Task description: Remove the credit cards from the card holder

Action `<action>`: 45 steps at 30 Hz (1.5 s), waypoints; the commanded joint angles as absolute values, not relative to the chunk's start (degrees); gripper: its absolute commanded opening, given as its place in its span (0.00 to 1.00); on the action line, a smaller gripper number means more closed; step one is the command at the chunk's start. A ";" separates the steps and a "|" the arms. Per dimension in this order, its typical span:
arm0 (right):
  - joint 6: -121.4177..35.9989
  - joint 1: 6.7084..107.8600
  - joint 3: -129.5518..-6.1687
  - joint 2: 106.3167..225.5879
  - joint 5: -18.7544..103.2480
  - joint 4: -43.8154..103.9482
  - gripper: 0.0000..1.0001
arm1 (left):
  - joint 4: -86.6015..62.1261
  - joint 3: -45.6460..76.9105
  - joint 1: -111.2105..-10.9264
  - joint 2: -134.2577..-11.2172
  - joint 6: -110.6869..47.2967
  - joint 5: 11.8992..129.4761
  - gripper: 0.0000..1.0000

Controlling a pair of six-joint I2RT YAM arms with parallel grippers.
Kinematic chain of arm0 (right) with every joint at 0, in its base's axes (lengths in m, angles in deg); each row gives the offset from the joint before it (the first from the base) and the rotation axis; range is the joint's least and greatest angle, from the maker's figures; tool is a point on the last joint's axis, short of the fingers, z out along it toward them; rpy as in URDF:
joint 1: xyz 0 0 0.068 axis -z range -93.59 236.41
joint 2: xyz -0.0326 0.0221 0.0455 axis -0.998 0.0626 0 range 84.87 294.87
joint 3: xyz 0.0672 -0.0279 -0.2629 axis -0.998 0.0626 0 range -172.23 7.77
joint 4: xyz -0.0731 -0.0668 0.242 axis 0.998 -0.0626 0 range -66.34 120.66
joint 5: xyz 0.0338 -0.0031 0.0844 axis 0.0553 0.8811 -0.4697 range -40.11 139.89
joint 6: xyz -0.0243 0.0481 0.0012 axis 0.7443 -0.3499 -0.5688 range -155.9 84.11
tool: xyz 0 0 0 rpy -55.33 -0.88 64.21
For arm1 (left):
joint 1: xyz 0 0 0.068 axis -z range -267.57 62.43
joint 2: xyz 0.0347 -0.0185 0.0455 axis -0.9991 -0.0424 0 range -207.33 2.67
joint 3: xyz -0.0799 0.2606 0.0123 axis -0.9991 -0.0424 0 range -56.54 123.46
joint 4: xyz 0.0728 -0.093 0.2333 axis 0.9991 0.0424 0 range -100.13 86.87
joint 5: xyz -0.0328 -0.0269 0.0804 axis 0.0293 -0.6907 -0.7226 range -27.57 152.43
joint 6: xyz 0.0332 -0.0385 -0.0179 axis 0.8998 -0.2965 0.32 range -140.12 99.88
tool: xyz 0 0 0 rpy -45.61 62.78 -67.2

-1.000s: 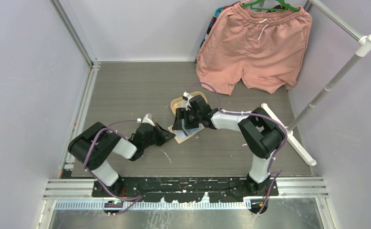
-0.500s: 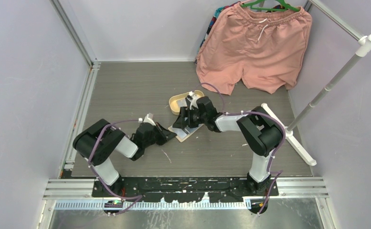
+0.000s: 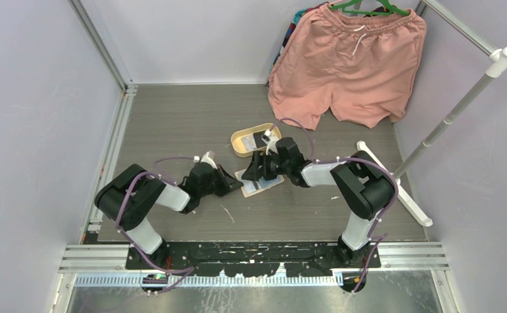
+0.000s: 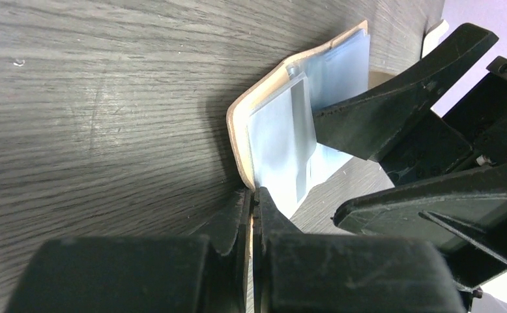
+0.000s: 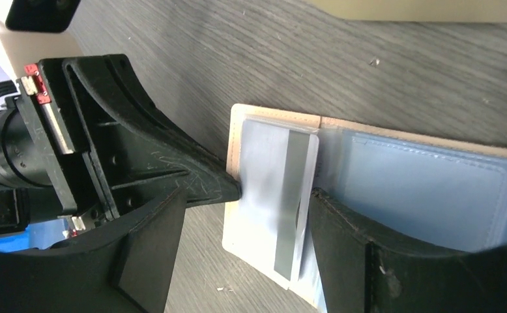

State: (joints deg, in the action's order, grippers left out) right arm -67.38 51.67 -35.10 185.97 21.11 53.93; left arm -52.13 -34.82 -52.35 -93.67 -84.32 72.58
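Note:
The beige card holder [image 3: 262, 183] lies open on the table, its pale blue-grey pockets up. My left gripper [image 3: 230, 183] is shut on its left edge; in the left wrist view the jaws [image 4: 254, 193] pinch the beige flap [image 4: 239, 140]. A pale blue-grey card with a grey stripe [image 5: 274, 189] sticks out of the left pocket of the holder [image 5: 427, 189]; it also shows in the left wrist view [image 4: 282, 134]. My right gripper [image 3: 256, 171] is open low over the holder, and its fingers [image 5: 244, 257] straddle that card without closing on it. A dark card with a white part [image 3: 264, 137] lies in the tray.
The oval cream-yellow tray [image 3: 240, 145] stands just behind the holder; its rim shows at the top of the right wrist view [image 5: 433, 8]. Pink shorts [image 3: 348, 65] hang at the back right. A white rack's foot [image 3: 401, 189] lies to the right.
My right gripper has moved only slightly, still low over the holder, uncovering more of the tray and the dark card. The holder has shifted slightly right and lies flatter. The left gripper keeps its hold.

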 commanded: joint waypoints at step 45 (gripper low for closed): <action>-97.07 50.85 -19.06 185.93 -0.74 78.80 0.59 | -26.48 -34.13 -57.44 -99.45 -70.49 67.68 0.00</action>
